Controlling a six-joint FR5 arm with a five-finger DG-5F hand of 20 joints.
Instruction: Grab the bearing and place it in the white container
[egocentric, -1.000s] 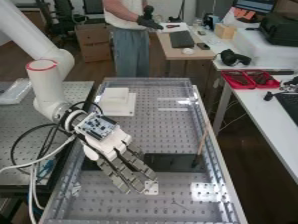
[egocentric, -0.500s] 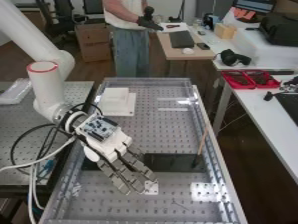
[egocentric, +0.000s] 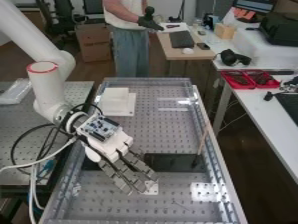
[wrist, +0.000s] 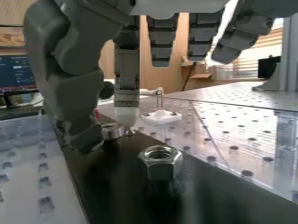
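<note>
A: Which parts can you not inspect in the high view?
B: The palm side of the hand (egocentric: 114, 145) is hidden from you. The hand covers a section of the dark strip (egocentric: 174, 162). The top of the white container (egocentric: 116, 95) is too small for you to assess. The upper left edge cuts off the arm (egocentric: 25, 29).
A: And in the wrist view?
B: You see the hand (wrist: 78, 89) cut off by the picture's edge. It hides part of the bearing (wrist: 114, 131); contact cannot be determined. The monitor (wrist: 17, 73) is also cut off.
</note>
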